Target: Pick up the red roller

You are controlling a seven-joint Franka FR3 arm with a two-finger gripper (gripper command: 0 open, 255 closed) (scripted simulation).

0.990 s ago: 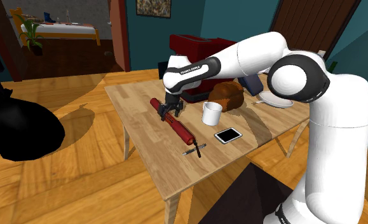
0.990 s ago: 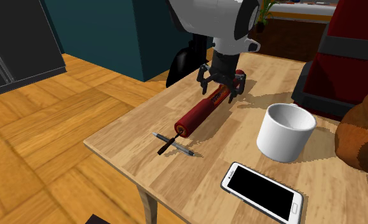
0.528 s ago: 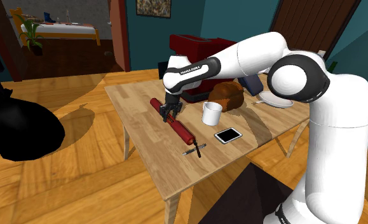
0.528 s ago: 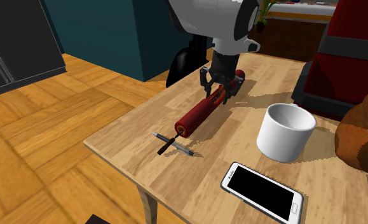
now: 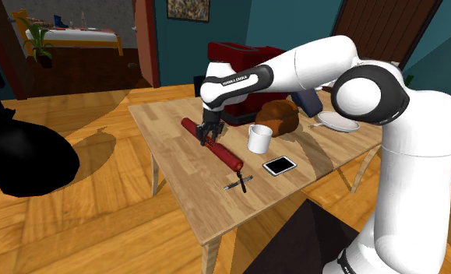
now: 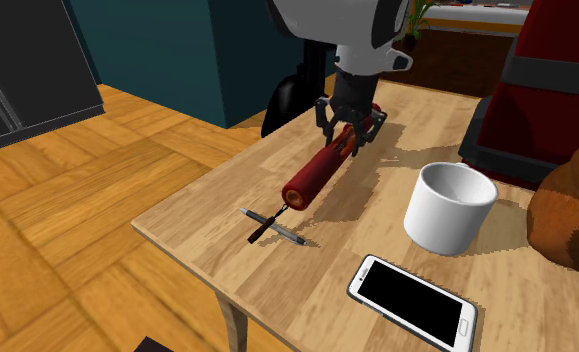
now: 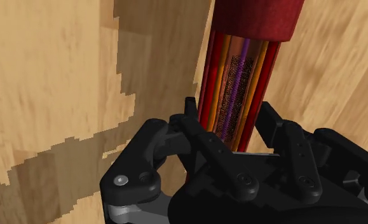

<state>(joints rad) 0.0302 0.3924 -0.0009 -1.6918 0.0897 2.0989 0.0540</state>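
Observation:
The red roller (image 5: 225, 154) is a long dark-red cylinder with a thinner striped middle section (image 7: 230, 95). My black gripper (image 5: 209, 138) comes down from above and is shut on that thinner section. In the second exterior view the gripper (image 6: 345, 140) clasps the roller (image 6: 312, 178) around its middle. The roller hangs just above the wooden table (image 5: 169, 156), its shadow set off to one side. In the wrist view the fingers (image 7: 195, 124) press on both sides of the striped part.
A dark pen (image 6: 270, 226) lies just beyond the roller's near end. A white mug (image 6: 450, 207) and a phone (image 6: 412, 303) lie toward the second exterior view's right. A red appliance (image 5: 235, 58), a brown lump (image 5: 278, 115) and a plate (image 5: 339, 121) stand behind.
The fingers, open around the roller a second ago, have shut on it. The hand has since risen a little, taking the roller off the table.

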